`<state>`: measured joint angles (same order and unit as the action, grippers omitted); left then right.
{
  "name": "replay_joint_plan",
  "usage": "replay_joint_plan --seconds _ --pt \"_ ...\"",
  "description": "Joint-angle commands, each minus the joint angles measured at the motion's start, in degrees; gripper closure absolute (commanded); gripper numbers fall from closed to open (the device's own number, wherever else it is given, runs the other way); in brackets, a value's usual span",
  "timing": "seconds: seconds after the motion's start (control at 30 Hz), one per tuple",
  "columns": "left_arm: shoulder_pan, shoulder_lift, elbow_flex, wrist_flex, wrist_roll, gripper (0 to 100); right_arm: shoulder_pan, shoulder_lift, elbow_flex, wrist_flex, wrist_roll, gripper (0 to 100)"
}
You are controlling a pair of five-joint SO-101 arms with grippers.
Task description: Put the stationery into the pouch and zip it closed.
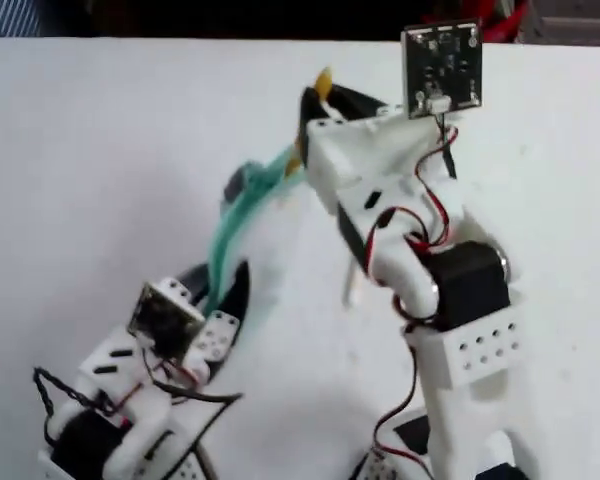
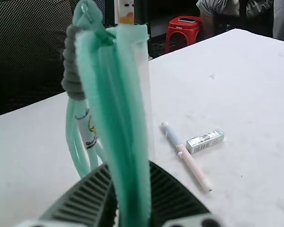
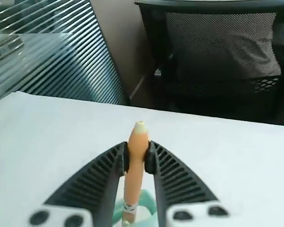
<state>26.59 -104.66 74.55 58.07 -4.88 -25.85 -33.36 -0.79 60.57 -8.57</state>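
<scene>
Now the left fingers (image 2: 173,194) are clamped on the lower edge of the teal pouch (image 2: 118,118), which stands upright from between them with a grey loop (image 2: 73,75) at its top. Beyond and to one side of these fingers, a pink pen (image 2: 187,158) lies on the white surface (image 2: 246,85), just beside a small box (image 2: 205,141). The right fingers (image 3: 177,182) are closed on an orange pen (image 3: 135,170), its tip poking out past them, with the pouch's teal edge just beneath.

Left pincer (image 2: 128,166) and right pincer (image 3: 137,146) both clamp tight, the right arm (image 1: 460,290) extended farther.
</scene>
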Motion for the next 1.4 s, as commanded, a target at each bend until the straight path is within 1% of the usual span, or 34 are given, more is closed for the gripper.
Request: replay_joint_plan --seconds 0.0,0.1,0.27,0.37,0.47,0.6,0.77,0.87,1.07,1.3,1.37 --pt "0.40 -0.04 -0.35 0.09 -0.62 98 -0.57 -0.13 -0.18 0.92 -3.08 98.1" --pt "0.40 -0.04 -0.70 0.97 -0.62 97 -0.40 -0.22 -0.53 0.84 -3.96 98.1" --pt "-0.31 -0.13 -0.97 5.19 -0.09 83 -0.75 -0.04 1.58 1.19 -3.69 98.1" --pt "-2.95 -0.13 -2.02 5.63 -0.09 83 -0.75 -0.04 6.33 1.71 -3.16 98.1" --pt "-5.49 -0.13 -3.87 6.68 -0.09 82 -0.84 -0.66 12.31 1.71 0.35 98.1" --pt "-6.11 -0.13 -4.31 6.77 -0.09 82 -1.01 -0.75 15.91 1.63 1.14 98.1" --pt "-6.11 -0.13 -4.31 6.86 -0.09 82 -6.46 -0.75 18.73 1.71 1.67 98.1" --pt "-6.11 -0.13 -4.31 6.86 -0.09 83 -8.48 -0.84 16.53 1.54 1.67 98.1" --pt "-6.11 -0.13 -4.13 6.86 -0.09 83 -8.84 -4.00 4.92 1.98 1.41 98.1" --pt "-6.11 -0.13 -4.13 6.86 -0.35 83 -8.84 -3.91 4.84 1.98 0.97 98.1" --pt "-6.11 -0.13 -4.13 6.95 -0.35 83 -9.01 -3.38 7.12 1.98 -0.88 98.1"
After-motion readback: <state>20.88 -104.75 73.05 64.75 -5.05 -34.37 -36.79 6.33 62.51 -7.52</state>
